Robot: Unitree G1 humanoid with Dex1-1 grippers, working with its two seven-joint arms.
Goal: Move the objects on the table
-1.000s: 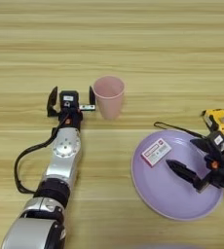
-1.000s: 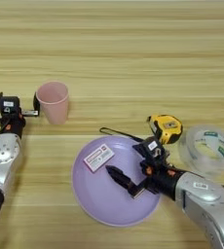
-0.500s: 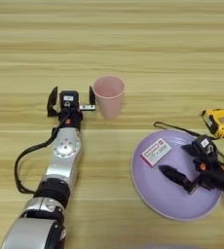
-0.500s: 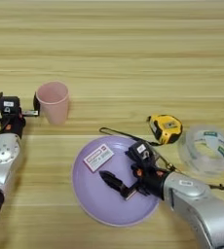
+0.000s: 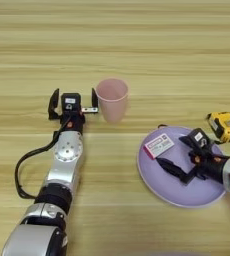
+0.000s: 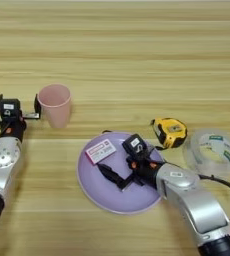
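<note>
**A:** The small pink-and-white box [image 6: 100, 150] lies flat on the far-left part of the lilac plate [image 6: 102, 192], which sits on the near right of the table [image 5: 137, 45]. It looks like thin card, so probably light and easy to crush or to skid across the smooth plate. The right gripper [image 6: 118, 170] rests on the plate just right of the box, fingers spread and holding nothing. One black finger [image 6: 112, 176] reaches out low over the plate.

**B:** Where would the robot best take hold?

**A:** Likely across the two long edges, pinching gently. Pressing from one side alone could just push it along.

**B:** And the pink cup [image 5: 112, 99]?

**A:** Upright, left of centre, well apart from the plate. Thin plastic by the look of it, so light and liable to tip. The left gripper [image 5: 72, 103] is just left of it, fingers apart, the right finger [image 5: 94, 97] close against the cup wall; whether it touches cannot be told. It grips nothing.

**B:** The rest?

**A:** A yellow tape measure [image 6: 169, 132] stands just right of the plate's far edge, compact and probably the heaviest piece. A clear tape roll [image 6: 213, 149] lies further right.
</note>
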